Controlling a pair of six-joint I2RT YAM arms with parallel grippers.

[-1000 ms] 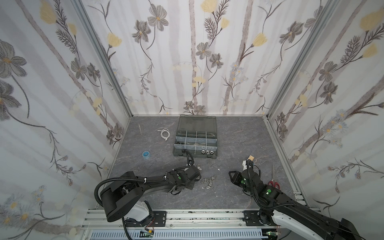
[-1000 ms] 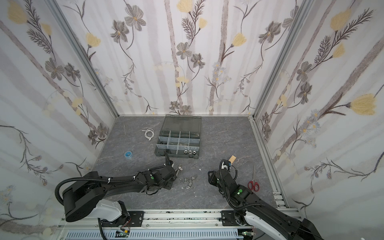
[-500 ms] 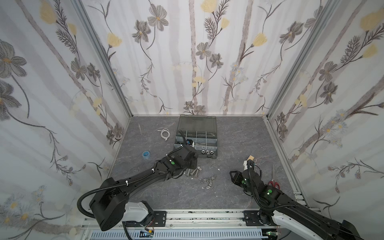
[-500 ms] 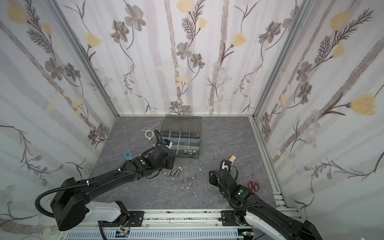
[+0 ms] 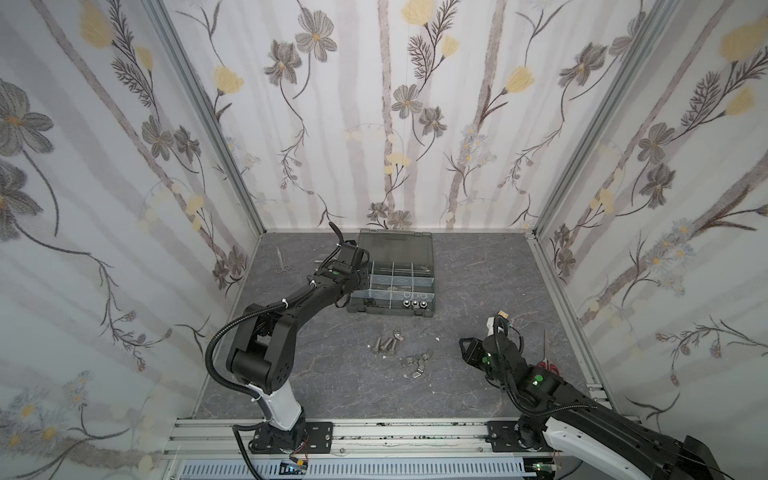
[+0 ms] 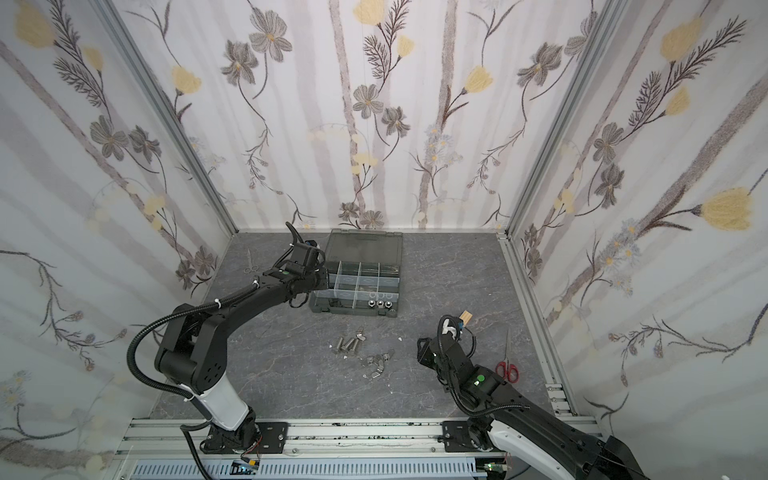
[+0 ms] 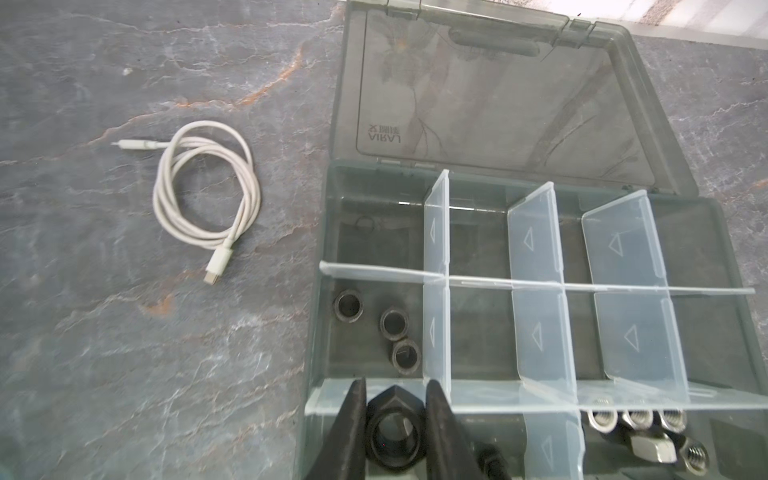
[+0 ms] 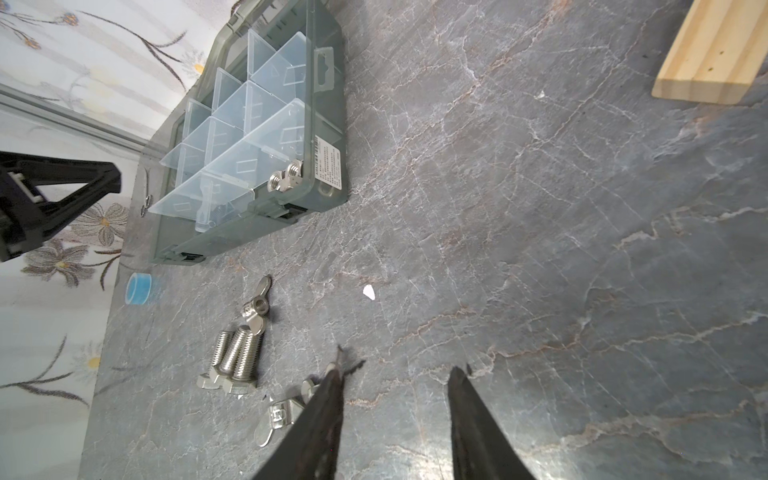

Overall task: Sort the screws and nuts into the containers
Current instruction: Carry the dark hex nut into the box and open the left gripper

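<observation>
The left gripper [image 7: 395, 395] is clamped on a black hex nut [image 7: 392, 434], with its jaws on two opposite flats. That looks like the right hold: the nut seems rigid, dense and smooth, so it would likely slip if pinched on its corners. It is matt black with a wide threaded bore. It hangs over the corner compartment of the organizer case [image 7: 328, 232] nearest this gripper. Just beyond the fingertips, across a divider, lie three matching black nuts [image 7: 394, 323]. Farther along the near row sit silver nuts [image 7: 631, 419].

The right gripper [image 8: 398, 374] stands with its jaws apart and empty, above the table [image 8: 540, 249]. Just beside one finger lie bright, coarse-threaded silver bolts [image 8: 237, 361], which probably roll, so they are best gripped across the shank. The wing nuts [image 8: 257, 307] lie there too.
</observation>
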